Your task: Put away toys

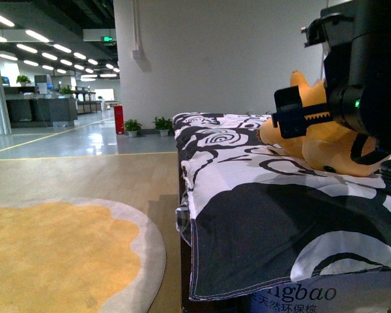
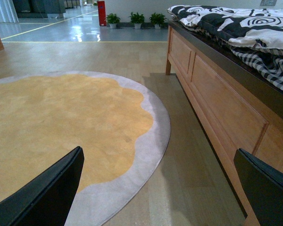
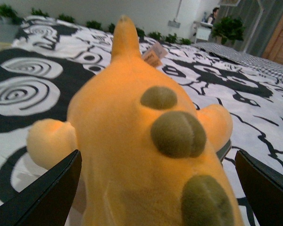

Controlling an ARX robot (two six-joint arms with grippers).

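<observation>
Now we straddle the plush toy (image 3: 132, 117) on the quilt (image 3: 37, 89) with our right gripper (image 3: 156, 160) spread to clamp it, our left gripper (image 2: 158, 153) likewise spread, idle.

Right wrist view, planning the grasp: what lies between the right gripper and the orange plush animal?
Nothing, the stretch is bare: that view shows the soft orange plush animal directly between the fingers of the open right gripper.

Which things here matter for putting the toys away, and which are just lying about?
Job:
- orange plush toy, lying on the bedspread
- right gripper, open, straddling it

Lying about:
- round rug
- potted plants
- wooden bed frame
- left gripper, open over the floor, idle
</observation>
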